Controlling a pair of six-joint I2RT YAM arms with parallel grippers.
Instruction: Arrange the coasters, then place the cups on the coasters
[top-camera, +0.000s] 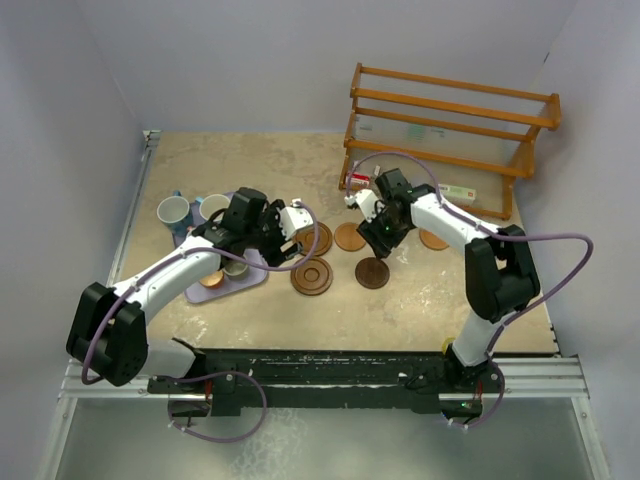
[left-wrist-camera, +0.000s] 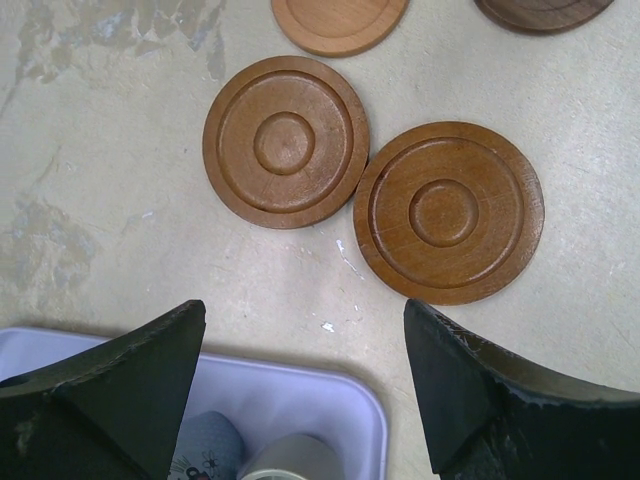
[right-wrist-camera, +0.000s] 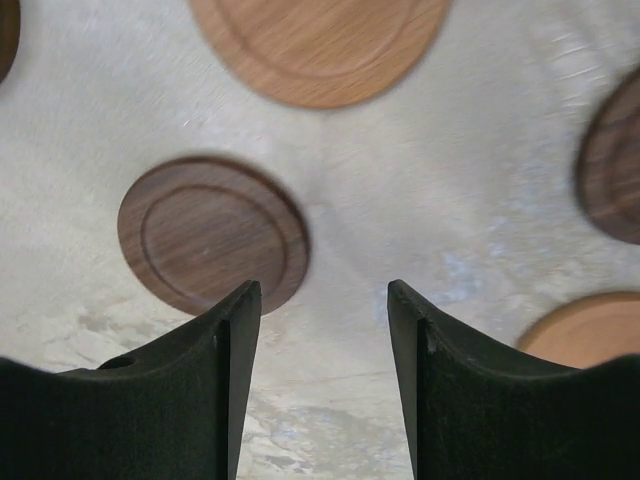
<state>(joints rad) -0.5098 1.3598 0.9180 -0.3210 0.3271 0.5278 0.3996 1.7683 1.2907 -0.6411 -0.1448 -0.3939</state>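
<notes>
two end effectors, both released, jaws apart with nothing between them. left end effector (left-wrist-camera: 305, 312) hangs over bare counter (left-wrist-camera: 120, 200) at the edge of the lavender tray (left-wrist-camera: 340, 395); cups (top-camera: 173, 210) cluster at that tray on the counter's left side. just past its fingers two grooved coasters (left-wrist-camera: 286, 141) lie flat, rims touching. right end effector (right-wrist-camera: 322, 292) hovers over bare counter beside a dark coaster (right-wrist-camera: 213, 233), a light coaster (right-wrist-camera: 320, 40) beyond it. wooden rack (top-camera: 450, 120) stands at the far edge.

The top camera looks down from above and behind the arms (top-camera: 170, 272) over the whole bench (top-camera: 200, 170). Both wrist cameras face down, close over coasters (left-wrist-camera: 285, 142) the top view also shows.
</notes>
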